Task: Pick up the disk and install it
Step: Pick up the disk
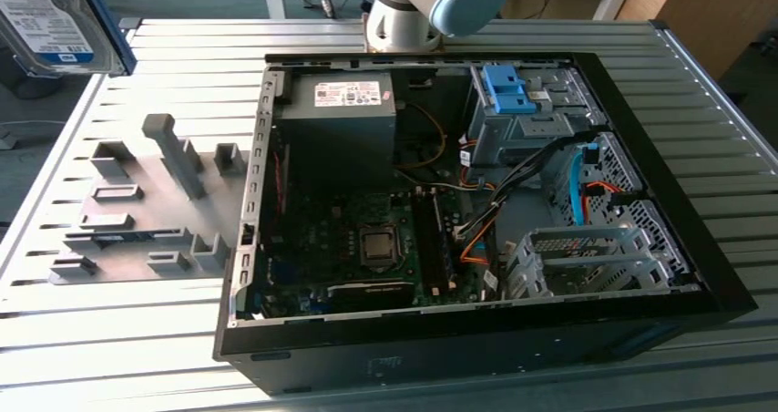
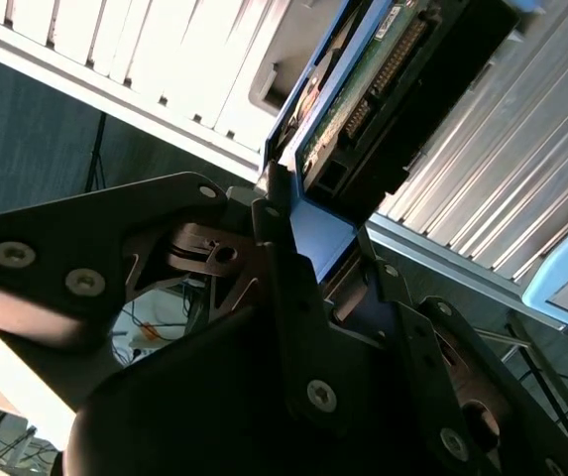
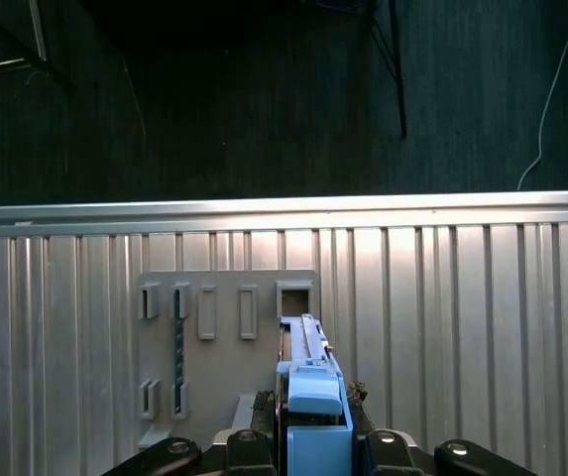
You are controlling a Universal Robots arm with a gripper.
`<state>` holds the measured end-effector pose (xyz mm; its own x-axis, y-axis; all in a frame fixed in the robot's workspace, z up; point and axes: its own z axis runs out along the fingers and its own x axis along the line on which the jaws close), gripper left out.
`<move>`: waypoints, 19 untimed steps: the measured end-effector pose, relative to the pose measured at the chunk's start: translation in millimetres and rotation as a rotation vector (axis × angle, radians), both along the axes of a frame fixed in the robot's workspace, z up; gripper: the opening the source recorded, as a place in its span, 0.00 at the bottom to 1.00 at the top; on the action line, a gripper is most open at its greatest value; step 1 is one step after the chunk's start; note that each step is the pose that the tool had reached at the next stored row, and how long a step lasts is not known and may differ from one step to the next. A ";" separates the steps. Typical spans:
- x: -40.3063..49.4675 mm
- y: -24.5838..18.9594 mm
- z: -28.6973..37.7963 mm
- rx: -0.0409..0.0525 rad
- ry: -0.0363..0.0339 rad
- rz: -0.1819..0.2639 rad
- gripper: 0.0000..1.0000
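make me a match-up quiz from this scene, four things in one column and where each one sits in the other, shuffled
1 disk
2 power supply
3 grey fixture plate
4 silver drive cage

a on the table, outside the case
b in the claw
c in the case, far end, exterior view's left
d in the case, near end, exterior view's right

Pairs: 1-b, 2-c, 3-a, 4-d

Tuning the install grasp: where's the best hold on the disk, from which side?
Pinch the disk across its two broad faces along one long side, coming in side-on across its length. It is a thin slab, so those faces suit parallel fingers. The gripper holds it that way, both ends free.
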<state>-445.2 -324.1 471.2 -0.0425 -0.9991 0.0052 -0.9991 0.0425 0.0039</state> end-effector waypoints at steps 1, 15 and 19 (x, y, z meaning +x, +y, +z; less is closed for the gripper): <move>0.0 0.0 2.2 0.0000 0.0001 0.000 0.36; 0.0 0.0 22.7 0.0000 0.0000 0.000 0.36; 0.0 0.0 22.8 0.0000 0.0000 0.000 0.36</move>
<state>-445.2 -324.0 494.0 -0.0425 -0.9991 0.0052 -0.9991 0.0425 0.0039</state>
